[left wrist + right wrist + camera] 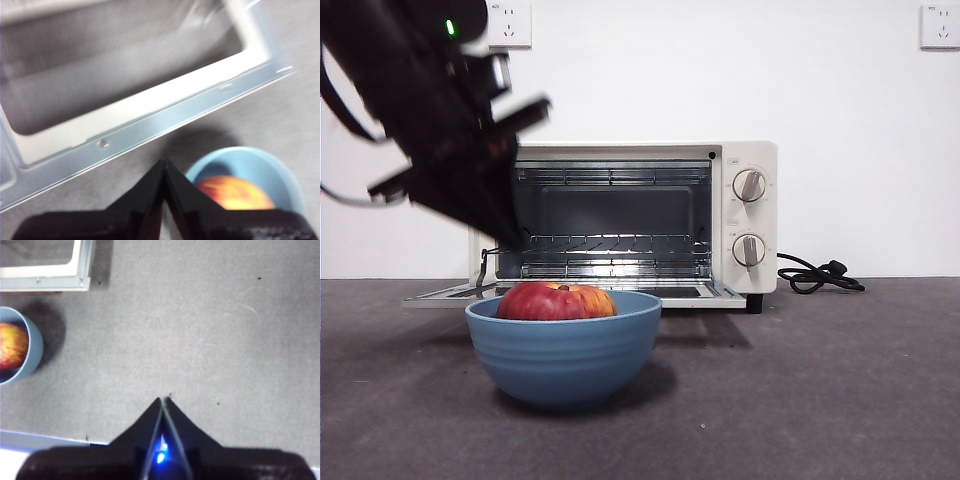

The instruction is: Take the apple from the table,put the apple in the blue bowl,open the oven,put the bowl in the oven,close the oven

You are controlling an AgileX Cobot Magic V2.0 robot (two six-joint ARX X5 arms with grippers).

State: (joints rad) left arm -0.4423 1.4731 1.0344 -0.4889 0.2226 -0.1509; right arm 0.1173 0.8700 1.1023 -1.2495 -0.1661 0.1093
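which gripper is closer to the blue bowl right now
Left. The left gripper, jaws shut, hangs just above the blue bowl by the open oven door. The right gripper is off to the side over bare table.

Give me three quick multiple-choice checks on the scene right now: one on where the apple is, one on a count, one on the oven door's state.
1. Where is the apple?
A. on the table beside the bowl
B. in the blue bowl
C. on the oven rack

2. How many knobs show on the oven front?
A. one
B. two
C. three

3. What state is the oven door in?
A. folded down open
B. shut
C. half raised

Answers:
1 B, the apple's top shows above the bowl's rim.
2 B, one knob sits above the other on the panel.
3 A, the door lies flat and the racks inside are exposed; the left gripper, jaws shut, is by the door's edge.
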